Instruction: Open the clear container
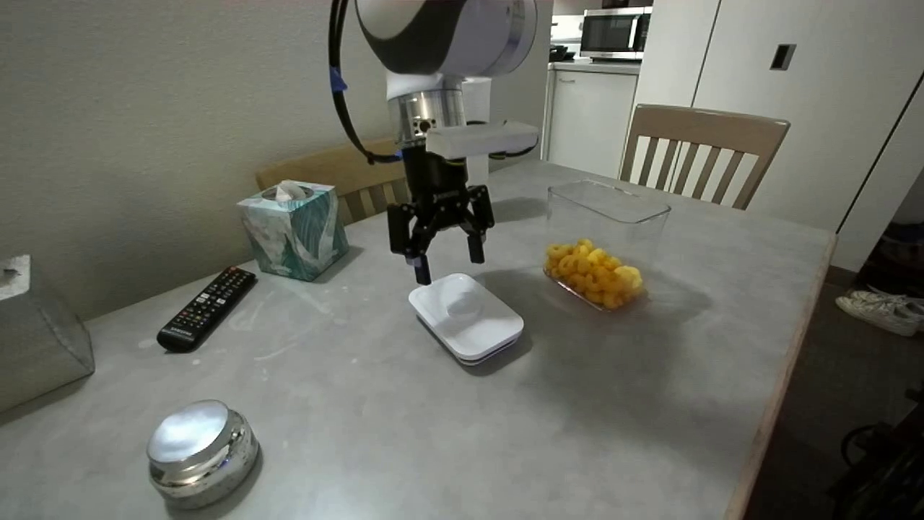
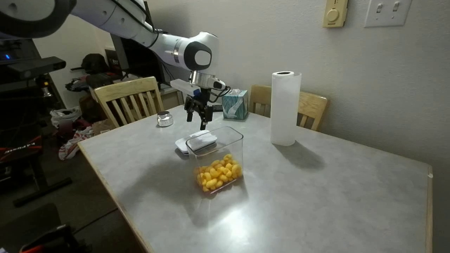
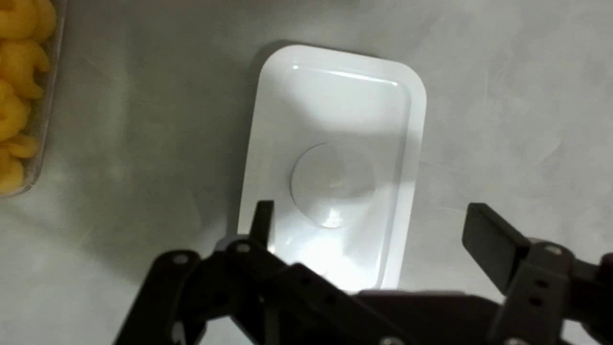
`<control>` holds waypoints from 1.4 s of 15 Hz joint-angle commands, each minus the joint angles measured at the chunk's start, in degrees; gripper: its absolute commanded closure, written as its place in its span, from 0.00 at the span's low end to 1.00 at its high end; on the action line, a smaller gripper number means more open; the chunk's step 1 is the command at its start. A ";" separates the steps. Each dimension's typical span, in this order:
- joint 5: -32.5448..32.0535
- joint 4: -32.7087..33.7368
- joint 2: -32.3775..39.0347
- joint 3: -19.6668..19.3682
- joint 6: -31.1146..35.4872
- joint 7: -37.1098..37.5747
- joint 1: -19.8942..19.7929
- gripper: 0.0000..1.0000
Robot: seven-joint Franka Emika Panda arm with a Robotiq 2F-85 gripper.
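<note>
A flat white rounded-rectangle lid (image 1: pixel 480 318) with a round centre button lies low on the table. It also shows in an exterior view (image 2: pixel 197 141) and the wrist view (image 3: pixel 335 105). Only a thin dark edge shows beneath it; I cannot tell whether a shallow clear box is under it. A taller clear box (image 1: pixel 639 235) stands lidless beside it, holding yellow puffs (image 2: pixel 218 174). My gripper (image 1: pixel 449 267) is open and empty just above one end of the lid. In the wrist view my gripper (image 3: pixel 371 208) has one finger over the lid and one beyond its right edge.
A shiny metal tin (image 1: pixel 202 453), a black remote (image 1: pixel 206 309) and a tissue box (image 1: pixel 294 230) are on the table. A paper towel roll (image 2: pixel 285 109) stands nearer the wall. A grey box (image 1: pixel 40 332) sits at the table's side. Chairs (image 2: pixel 126 98) line the table.
</note>
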 commanded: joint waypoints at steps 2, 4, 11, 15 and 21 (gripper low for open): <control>-1.61 0.11 -3.73 -0.44 -2.56 -0.81 0.92 0.00; -2.05 0.12 -5.05 -0.45 -3.14 -0.81 1.14 0.00; -4.24 -0.35 -9.31 -0.65 -5.00 -1.10 1.56 0.00; -4.64 -0.47 -10.66 -0.52 -5.85 -1.57 1.38 0.00; -3.80 1.21 -9.20 -0.32 -4.79 -0.94 1.40 0.00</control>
